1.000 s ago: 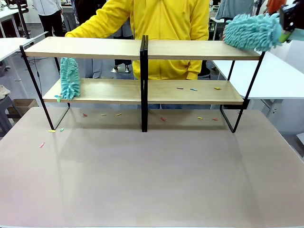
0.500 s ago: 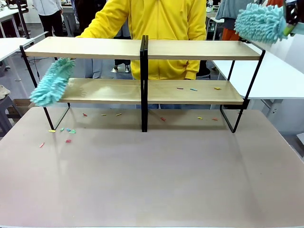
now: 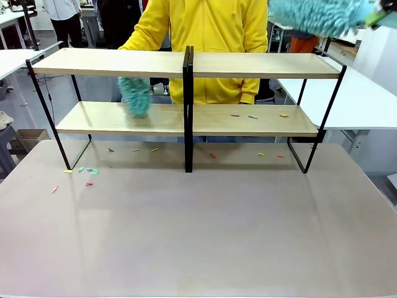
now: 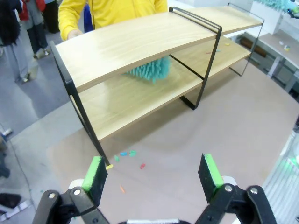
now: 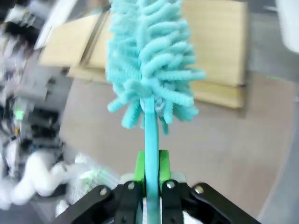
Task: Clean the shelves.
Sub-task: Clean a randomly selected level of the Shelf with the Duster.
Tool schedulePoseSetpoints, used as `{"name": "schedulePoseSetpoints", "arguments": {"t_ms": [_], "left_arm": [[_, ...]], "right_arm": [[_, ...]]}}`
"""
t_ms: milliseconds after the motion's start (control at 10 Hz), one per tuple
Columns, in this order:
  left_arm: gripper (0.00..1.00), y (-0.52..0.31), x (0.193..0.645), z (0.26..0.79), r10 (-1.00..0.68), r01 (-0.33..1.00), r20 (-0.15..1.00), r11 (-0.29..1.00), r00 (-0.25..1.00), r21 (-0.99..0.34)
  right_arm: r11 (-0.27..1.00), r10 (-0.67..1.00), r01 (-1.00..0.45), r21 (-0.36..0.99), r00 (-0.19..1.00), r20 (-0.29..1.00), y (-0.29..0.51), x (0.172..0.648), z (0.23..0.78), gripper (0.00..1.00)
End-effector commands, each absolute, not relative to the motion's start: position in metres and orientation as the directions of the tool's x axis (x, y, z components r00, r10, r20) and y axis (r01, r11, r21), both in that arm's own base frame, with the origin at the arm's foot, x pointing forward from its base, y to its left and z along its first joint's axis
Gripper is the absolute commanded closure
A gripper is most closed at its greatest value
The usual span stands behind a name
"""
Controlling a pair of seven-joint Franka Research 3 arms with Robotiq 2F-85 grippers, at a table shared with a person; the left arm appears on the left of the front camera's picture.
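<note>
The shelves (image 3: 260, 65) – two light-wood boards, black-framed, one central post – are stood at the surface's (image 3: 198, 236) far side. One teal duster (image 5: 149, 60) is clenched by the right tool (image 5: 151, 163); a second duster (image 3: 135, 94) is seen between the boards. The left tool (image 4: 154, 170) is released.

**Dusters moving, scraps dropping**

Lifting the robot's duster (image 3: 316, 15), clamped in the right gripper (image 5: 150, 163), off the right end of the top board (image 3: 260, 65) of the shelves (image 3: 188, 105); now carrying it higher. Sweeping the person's duster (image 3: 135, 94) from the left end of the lower board (image 3: 248, 124), out past the edge, then back beside the central post. Knocking new coloured scraps (image 3: 87, 171) down onto the table (image 3: 205, 236).
</note>
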State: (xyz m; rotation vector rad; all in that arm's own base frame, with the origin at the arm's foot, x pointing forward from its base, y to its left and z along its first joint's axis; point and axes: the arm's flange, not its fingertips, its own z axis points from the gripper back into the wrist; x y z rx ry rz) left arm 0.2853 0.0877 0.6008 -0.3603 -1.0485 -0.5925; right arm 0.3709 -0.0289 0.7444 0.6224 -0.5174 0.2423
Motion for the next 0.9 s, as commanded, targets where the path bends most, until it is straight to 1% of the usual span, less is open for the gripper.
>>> {"name": "schedulePoseSetpoints", "arguments": {"t_ms": [0, 100, 300, 400, 500, 700, 800], "left_arm": [[0.00, 0.087, 0.286, 0.600, -0.282, 0.624, 0.890, 0.782, 0.358, -0.003], [0.00, 0.087, 0.286, 0.600, -0.282, 0.624, 0.890, 0.782, 0.358, -0.003], [0.00, 0.087, 0.286, 0.600, -0.282, 0.624, 0.890, 0.782, 0.358, -0.003], [0.00, 0.087, 0.286, 0.600, -0.282, 0.624, 0.890, 0.782, 0.358, -0.003], [0.00, 0.087, 0.286, 0.600, -0.282, 0.624, 0.890, 0.782, 0.358, -0.003], [0.00, 0.087, 0.286, 0.600, -0.282, 0.624, 0.890, 0.782, 0.358, -0.003], [0.00, 0.087, 0.286, 0.600, -0.282, 0.624, 0.890, 0.782, 0.358, -0.003]], "right_arm": [[0.544, 0.225, -0.538, 0.643, 0.832, 0.507, -0.081, 0.342, 0.773, 0.88], [0.399, 0.309, -0.621, 0.674, 0.783, 0.539, -0.107, 0.319, 0.783, 0.88], [0.260, 0.350, -0.734, 0.627, 0.677, 0.647, -0.148, 0.283, 0.792, 0.88], [0.218, 0.349, -0.776, 0.592, 0.628, 0.696, -0.172, 0.263, 0.790, 0.88], [0.191, 0.344, -0.799, 0.570, 0.599, 0.723, -0.187, 0.250, 0.784, 0.88], [0.210, 0.389, -0.836, 0.506, 0.547, 0.741, -0.206, 0.222, 0.759, 0.88], [0.223, 0.377, -0.835, 0.502, 0.549, 0.746, -0.212, 0.212, 0.745, 0.88]]}}
